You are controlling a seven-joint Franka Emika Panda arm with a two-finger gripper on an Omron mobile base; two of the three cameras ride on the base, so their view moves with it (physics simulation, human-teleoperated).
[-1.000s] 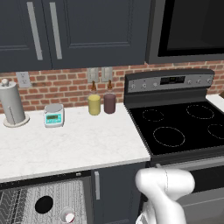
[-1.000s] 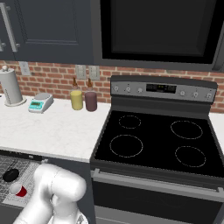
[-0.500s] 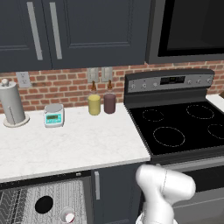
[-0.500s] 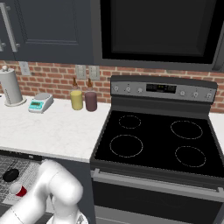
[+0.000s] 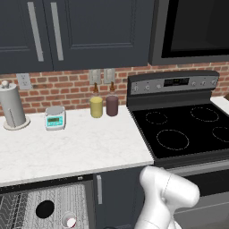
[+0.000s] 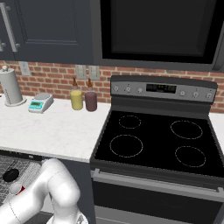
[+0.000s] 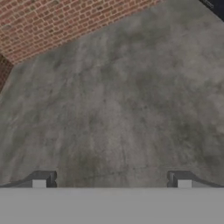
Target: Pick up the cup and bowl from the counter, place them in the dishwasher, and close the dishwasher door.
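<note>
Already the cup [image 5: 68, 220] and the bowl [image 5: 44, 209] are seen lying in the grey wire rack of the dishwasher [image 5: 58, 201], below the counter [image 5: 67, 147], so only the closing of the dishwasher door is judged to remain; the door itself cannot be made out. Compared with a second ago, the white arm [image 5: 167, 194] has been swung slightly, while the cup and bowl have not shifted. The gripper [image 7: 111, 180] is held with its fingertips [image 7: 40, 181] spread wide and nothing between them, aimed at a grey floor [image 7: 113, 96] beside a brick wall [image 7: 52, 22]. Farther off, a yellow canister [image 5: 96, 106], a maroon canister [image 5: 112, 105], a small scale [image 5: 55, 118] and a paper-towel roll [image 5: 12, 106] are left on the counter beside the stove [image 5: 188, 129], none of which is judged to obstruct the door.
</note>
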